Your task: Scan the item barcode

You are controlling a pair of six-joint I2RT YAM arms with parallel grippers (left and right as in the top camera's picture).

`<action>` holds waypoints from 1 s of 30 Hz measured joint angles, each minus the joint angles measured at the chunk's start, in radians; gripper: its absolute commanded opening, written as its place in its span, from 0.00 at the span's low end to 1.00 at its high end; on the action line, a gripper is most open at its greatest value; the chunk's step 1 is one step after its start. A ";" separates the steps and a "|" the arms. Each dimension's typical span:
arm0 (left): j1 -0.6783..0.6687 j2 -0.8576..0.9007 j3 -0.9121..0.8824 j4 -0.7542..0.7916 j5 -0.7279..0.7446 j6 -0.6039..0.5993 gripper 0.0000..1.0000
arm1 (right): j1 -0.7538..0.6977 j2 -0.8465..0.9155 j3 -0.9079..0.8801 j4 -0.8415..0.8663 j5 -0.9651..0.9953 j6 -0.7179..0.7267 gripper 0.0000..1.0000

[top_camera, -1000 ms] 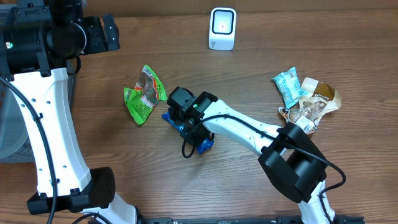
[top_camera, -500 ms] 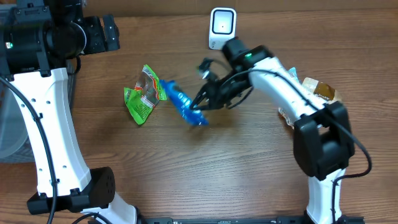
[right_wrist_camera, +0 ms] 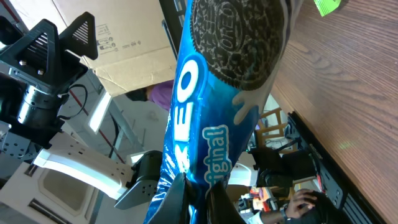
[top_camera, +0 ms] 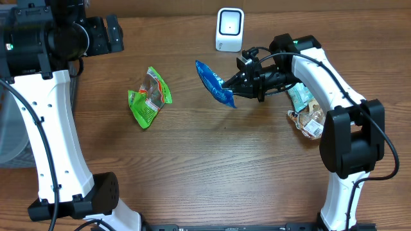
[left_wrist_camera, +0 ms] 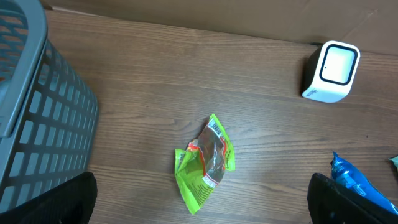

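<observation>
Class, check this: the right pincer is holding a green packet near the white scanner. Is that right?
No. The right pincer is holding a blue packet, not a green one, near the white scanner. The overhead view shows it.

A brown wood-grain table top [top_camera: 212,173] lies under even light, with a plain tan board [left_wrist_camera: 186,15] along its far edge, a grey plastic lattice basket [left_wrist_camera: 37,124] at its left side, and a printed brown cardboard box [right_wrist_camera: 124,56] beyond.
</observation>
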 measured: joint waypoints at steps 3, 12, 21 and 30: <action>0.000 0.000 0.000 0.000 0.000 0.000 1.00 | 0.004 0.000 0.000 0.000 0.021 0.000 0.04; 0.000 0.000 0.000 0.000 0.000 0.000 1.00 | 0.144 0.000 0.000 -0.040 0.274 -0.003 0.25; 0.000 0.000 0.000 0.000 0.000 0.000 1.00 | 0.138 0.000 0.002 0.006 0.777 0.032 0.36; 0.000 0.000 0.000 0.000 0.000 0.000 1.00 | 0.468 0.000 0.019 0.220 1.272 0.429 0.59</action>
